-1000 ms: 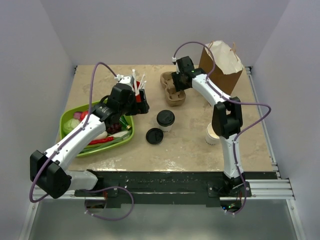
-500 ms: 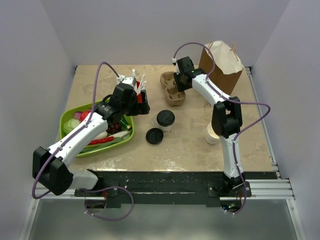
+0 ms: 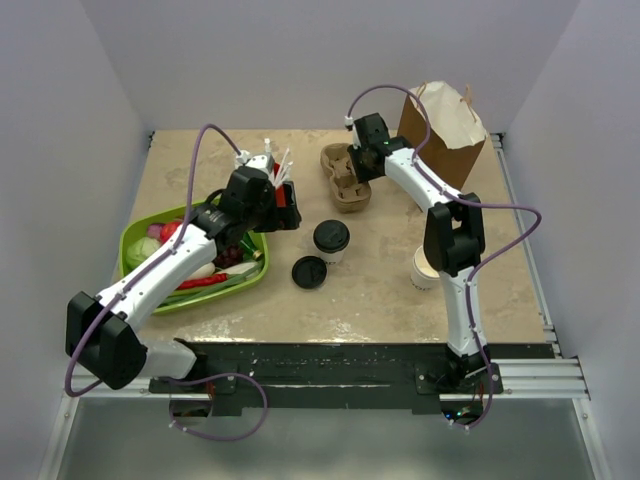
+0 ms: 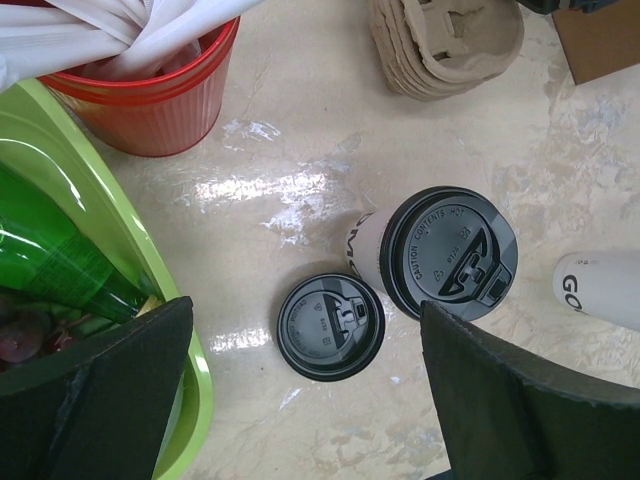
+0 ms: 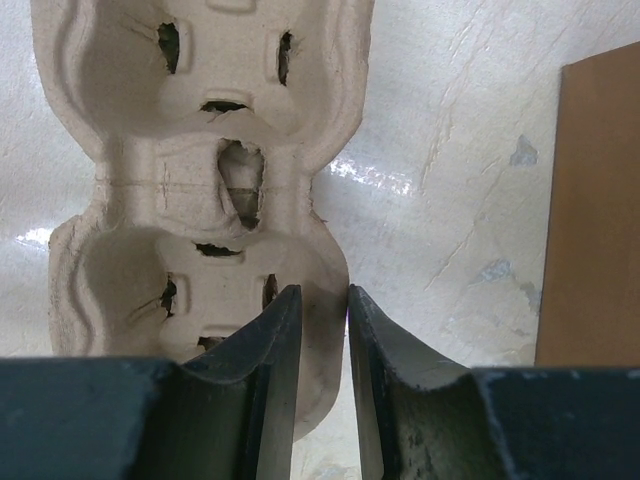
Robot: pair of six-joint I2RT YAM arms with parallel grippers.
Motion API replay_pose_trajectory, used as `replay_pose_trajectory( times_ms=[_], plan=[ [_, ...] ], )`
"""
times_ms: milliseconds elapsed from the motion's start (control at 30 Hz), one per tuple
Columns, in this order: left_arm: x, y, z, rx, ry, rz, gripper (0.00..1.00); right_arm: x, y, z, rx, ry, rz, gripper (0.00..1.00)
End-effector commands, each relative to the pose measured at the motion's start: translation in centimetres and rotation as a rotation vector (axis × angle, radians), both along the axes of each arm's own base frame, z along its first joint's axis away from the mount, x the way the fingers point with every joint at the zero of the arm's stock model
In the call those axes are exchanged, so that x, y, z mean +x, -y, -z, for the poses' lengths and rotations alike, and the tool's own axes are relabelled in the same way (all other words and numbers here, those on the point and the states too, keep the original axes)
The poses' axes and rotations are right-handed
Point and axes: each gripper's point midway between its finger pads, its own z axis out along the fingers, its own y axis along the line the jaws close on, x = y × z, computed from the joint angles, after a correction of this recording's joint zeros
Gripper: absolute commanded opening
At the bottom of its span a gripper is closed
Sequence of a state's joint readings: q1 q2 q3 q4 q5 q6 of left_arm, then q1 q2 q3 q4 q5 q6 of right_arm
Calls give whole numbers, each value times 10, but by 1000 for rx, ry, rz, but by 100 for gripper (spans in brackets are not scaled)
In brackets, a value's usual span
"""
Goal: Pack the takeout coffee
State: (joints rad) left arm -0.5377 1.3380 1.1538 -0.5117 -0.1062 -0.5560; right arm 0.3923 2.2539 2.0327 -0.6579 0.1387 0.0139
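While left claw (image 4: 305,325) gapes and right claw (image 5: 322,300) pinches the carrier (image 5: 200,130), the takeout coffee (image 4: 450,252) stands white, black-lidded.

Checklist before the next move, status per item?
1. Right tool straddles the rim of the pulp carrier: ok.
2. Rim firmly pinched: cannot tell.
3. Left tool open and empty: ok.
4. Takeout coffee upright, lid on: ok.
5. Coffee untouched by either tool: ok.
6. Paper bag standing upright: ok.
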Motion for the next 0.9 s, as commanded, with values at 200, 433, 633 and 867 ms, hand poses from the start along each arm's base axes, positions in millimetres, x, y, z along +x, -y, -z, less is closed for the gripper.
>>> replay_pose_trajectory(
  times_ms=[200,433,633,867],
  plan=[
    [7,7,-17,-31,39,23,100,6,-2,-12,12,37,-8,22],
    [6,5,-18,-30,39,20,100,7,-3,-10,14,33,-11,13],
    [5,4,-20,-30,47,17,100,9,2,-35,-20,106,-47,0],
    [5,3,-24,-33,57,13,99,1,-10,-85,104,229,-68,0]
  ],
)
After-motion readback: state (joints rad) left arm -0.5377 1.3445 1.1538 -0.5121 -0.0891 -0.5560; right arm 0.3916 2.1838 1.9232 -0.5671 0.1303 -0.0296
